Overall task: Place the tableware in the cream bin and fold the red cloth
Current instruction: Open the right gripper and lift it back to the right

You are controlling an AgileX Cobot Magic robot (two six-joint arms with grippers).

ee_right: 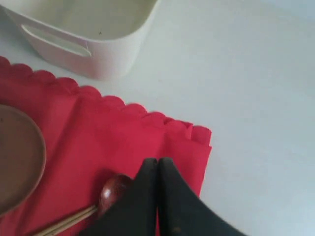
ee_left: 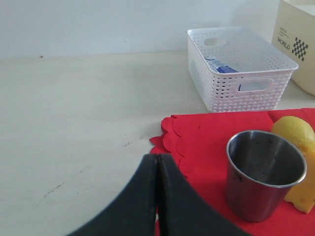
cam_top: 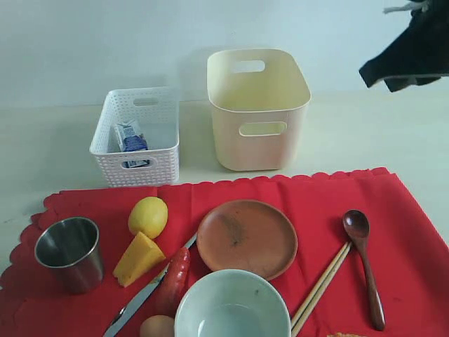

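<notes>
Bowl [cam_top: 231, 309] sits at the near edge of the cloth [cam_top: 316, 193], crowding the plate [cam_top: 247, 237]; can't tell if they touch. Lifting either one carelessly could knock the other.

Both grippers are empty, fingers pressed together: left gripper [ee_left: 157, 160] above the cloth's scalloped edge near the cup [ee_left: 265, 174], right gripper [ee_right: 157, 164] above the far right corner of the cloth, near the spoon [ee_right: 114, 191]. Coming down like that would shove things, not grasp them.

Nothing is in the cream bin [cam_top: 231, 147] yet. All the tableware is on the cloth.

Risks as I see them:
- Knife [cam_top: 137, 305] lies flat, right against the sausage [cam_top: 175, 279]. A pinch there likely catches cloth or rolls the sausage.
- Chopsticks [cam_top: 321, 286] are just beside the spoon. Easy to grab only one stick, or nudge the spoon.
- Steel cup is smooth, so it could slip in a shallow grip. Lemon [cam_top: 148, 216] and cheese [cam_top: 138, 258] are near enough to get bumped.
- White basket [cam_top: 137, 168], with the carton [cam_top: 132, 137] inside, stands just beside the bin. A drop to the left lands in the wrong container.
- Bin is tall. A low approach clips the rim, and a high release drops the plate hard.
- Folding early drags everything. The food, including the egg [cam_top: 158, 326], sits on the cloth too and would roll or get wrapped in.
</notes>
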